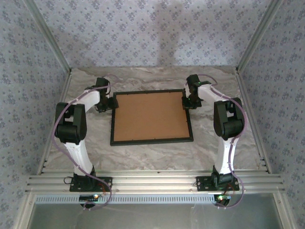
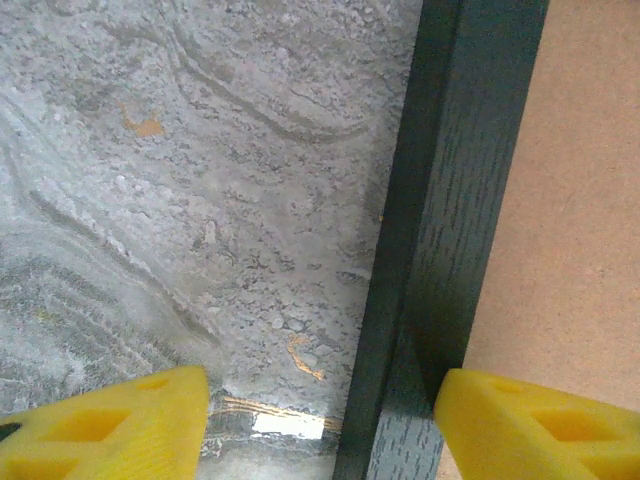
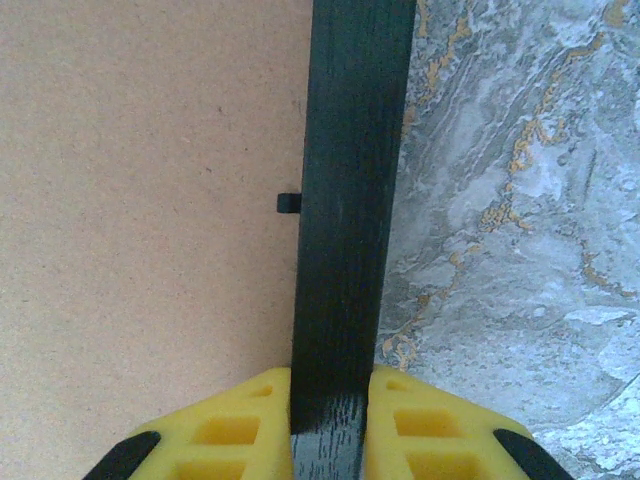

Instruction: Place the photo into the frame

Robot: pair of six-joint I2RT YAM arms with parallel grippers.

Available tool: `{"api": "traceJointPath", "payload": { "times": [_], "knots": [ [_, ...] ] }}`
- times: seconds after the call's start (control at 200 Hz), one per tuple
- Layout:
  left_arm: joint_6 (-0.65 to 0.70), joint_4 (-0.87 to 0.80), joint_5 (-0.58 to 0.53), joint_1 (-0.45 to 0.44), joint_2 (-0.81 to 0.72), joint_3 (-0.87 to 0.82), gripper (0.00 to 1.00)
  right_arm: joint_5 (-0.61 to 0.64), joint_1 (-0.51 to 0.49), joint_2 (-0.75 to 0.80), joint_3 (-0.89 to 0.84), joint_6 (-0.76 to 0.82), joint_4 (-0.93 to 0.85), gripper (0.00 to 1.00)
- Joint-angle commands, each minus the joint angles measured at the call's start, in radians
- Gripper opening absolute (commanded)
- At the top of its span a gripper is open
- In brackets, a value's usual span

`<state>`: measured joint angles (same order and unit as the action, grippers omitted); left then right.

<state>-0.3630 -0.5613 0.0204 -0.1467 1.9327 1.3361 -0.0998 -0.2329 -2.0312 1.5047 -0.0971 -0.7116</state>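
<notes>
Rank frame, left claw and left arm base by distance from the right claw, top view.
1. frame: right rail, pinched in the right claw.
2. left claw: across, at the left rail.
3. left arm base: near-left table edge.

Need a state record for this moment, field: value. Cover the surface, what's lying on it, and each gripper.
surface: grey marbled table
object: black frame, lying flat between the two arms
infill: brown backing board fills the opening, facing up
left_arm: left gripper open, straddling the left rail; one finger over the table, the other over the board
right_arm: right gripper shut on the right rail, fingers against both sides
detail: small black tab on that rail's inner edge, over the board
</notes>
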Motion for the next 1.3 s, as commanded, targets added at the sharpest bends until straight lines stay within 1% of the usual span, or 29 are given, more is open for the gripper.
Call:
{"api": "traceJointPath", "payload": {
  "times": [0.0, 0.195, 0.47, 0.72, 0.83, 0.989, 1.009, 1.169, 1.294],
  "knots": [
    [0.015, -0.082, 0.008, -0.054, 0.091, -0.019, 0.65, -0.070, -0.045, -0.052, 0.011, 0.000, -0.033, 0.19],
    [0.012, -0.101, 0.031, -0.085, 0.141, 0.005, 0.65, -0.085, -0.048, -0.052, 0.012, -0.004, -0.029, 0.19],
    [-0.012, -0.080, 0.055, -0.129, 0.189, 0.010, 0.64, -0.096, -0.051, -0.058, 0.020, -0.007, -0.026, 0.19],
    [-0.028, -0.062, 0.068, -0.134, 0.194, 0.001, 0.64, -0.101, -0.053, -0.060, 0.027, -0.009, -0.030, 0.19],
    [-0.022, -0.080, 0.050, -0.135, 0.164, 0.020, 0.64, -0.098, -0.053, -0.055, 0.029, -0.010, -0.040, 0.19],
    [-0.001, -0.111, 0.019, -0.131, 0.082, 0.070, 0.68, -0.072, -0.041, -0.046, 0.028, -0.013, -0.055, 0.19],
    [0.001, -0.138, 0.015, -0.130, 0.072, 0.078, 0.68, -0.071, -0.040, -0.045, 0.028, -0.013, -0.055, 0.19],
    [0.010, -0.160, 0.007, -0.102, 0.001, 0.104, 0.71, -0.069, -0.027, -0.035, 0.017, -0.017, -0.053, 0.19],
    [0.002, -0.151, 0.009, -0.073, -0.060, 0.085, 0.73, -0.069, -0.025, -0.034, 0.017, -0.014, -0.056, 0.19]
  ]
}}
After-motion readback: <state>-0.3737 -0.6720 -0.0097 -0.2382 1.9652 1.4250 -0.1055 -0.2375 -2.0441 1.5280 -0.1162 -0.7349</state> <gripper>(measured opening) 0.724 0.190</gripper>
